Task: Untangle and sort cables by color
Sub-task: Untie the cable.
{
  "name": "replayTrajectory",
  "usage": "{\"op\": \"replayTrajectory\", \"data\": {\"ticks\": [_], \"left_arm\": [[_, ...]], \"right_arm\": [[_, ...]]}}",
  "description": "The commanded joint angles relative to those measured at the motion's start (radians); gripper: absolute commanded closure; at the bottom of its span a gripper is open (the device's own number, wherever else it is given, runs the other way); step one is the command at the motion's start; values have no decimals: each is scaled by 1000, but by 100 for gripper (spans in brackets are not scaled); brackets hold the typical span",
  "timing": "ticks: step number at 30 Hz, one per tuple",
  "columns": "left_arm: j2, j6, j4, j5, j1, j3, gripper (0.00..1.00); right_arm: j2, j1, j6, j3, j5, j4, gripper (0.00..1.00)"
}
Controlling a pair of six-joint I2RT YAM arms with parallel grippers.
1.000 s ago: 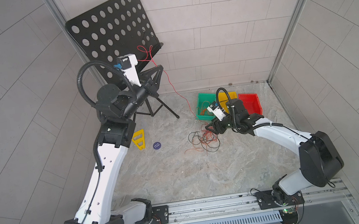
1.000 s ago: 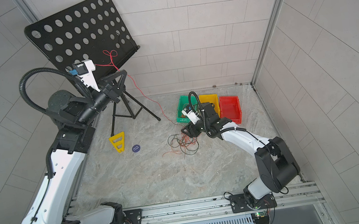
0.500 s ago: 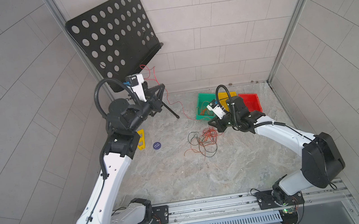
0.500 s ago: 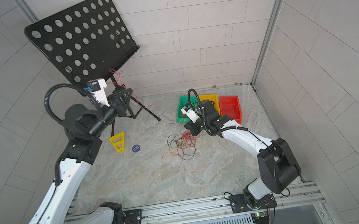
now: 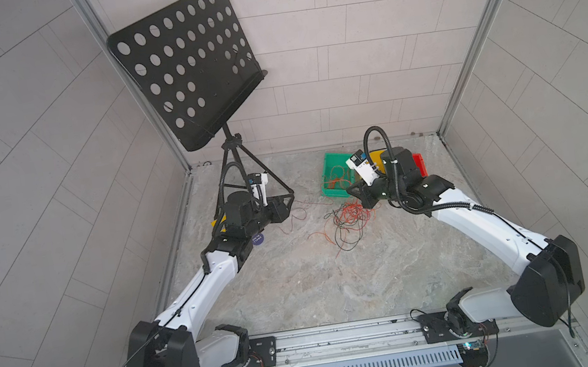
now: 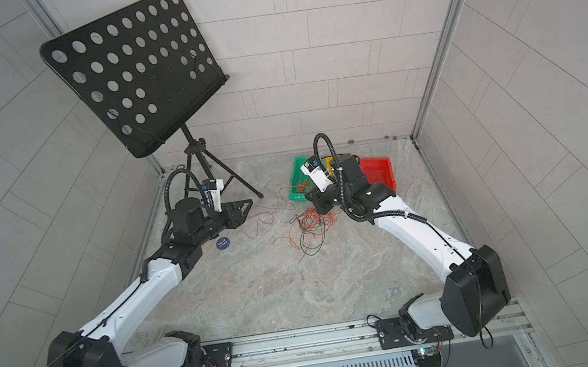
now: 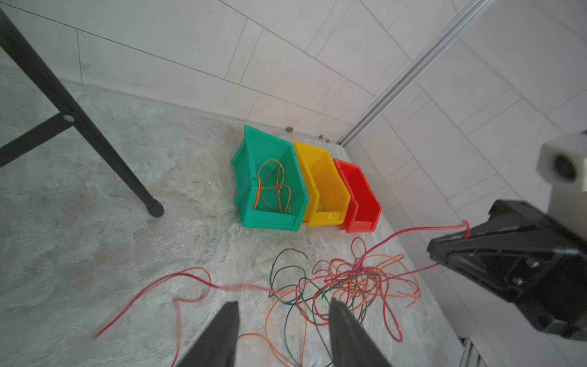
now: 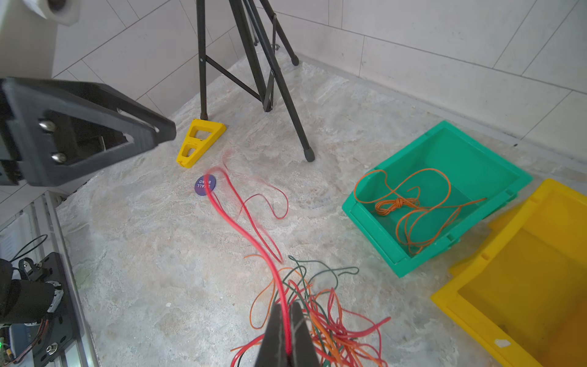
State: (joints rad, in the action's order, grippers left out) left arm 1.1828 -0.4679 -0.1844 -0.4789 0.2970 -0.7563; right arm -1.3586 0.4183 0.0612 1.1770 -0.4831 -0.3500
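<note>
Step in hand: extracting one red cable (image 8: 254, 251) from the tangled cables (image 5: 351, 217) at 1 o'clock on the desk (image 5: 298, 288). Grips that cable in the closed right end effector (image 8: 288, 309). Shows the left end effector (image 7: 283, 303) open and empty, at 9 o'clock of the tangle. Next: draw slowly until free, then carry, probably, to the red bin (image 7: 362, 224), 3 o'clock end of the row.
</note>
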Motion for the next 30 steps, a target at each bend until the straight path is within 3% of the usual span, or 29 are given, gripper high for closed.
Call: {"op": "replayTrajectory", "data": {"ticks": [1, 3, 7, 12, 15, 23, 30], "left_arm": [[-45, 65, 33, 36, 4, 8, 33], [-73, 95, 95, 62, 6, 3, 27], [-104, 115, 126, 22, 53, 1, 25], [-29, 144, 35, 46, 300, 8, 24], [88, 140, -39, 77, 372, -1, 26], [367, 145, -195, 66, 424, -78, 25], [473, 102, -337, 35, 426, -110, 26]], "right_arm": [[33, 0, 9, 21, 23, -38, 100], [32, 0, 10, 26, 24, -51, 100], [37, -1, 28, 26, 29, -58, 100], [54, 0, 61, 20, 27, -55, 100], [68, 0, 74, 11, 28, -49, 100], [88, 0, 104, 1, -6, -40, 100], [92, 1, 124, -3, -35, -36, 100]]}}
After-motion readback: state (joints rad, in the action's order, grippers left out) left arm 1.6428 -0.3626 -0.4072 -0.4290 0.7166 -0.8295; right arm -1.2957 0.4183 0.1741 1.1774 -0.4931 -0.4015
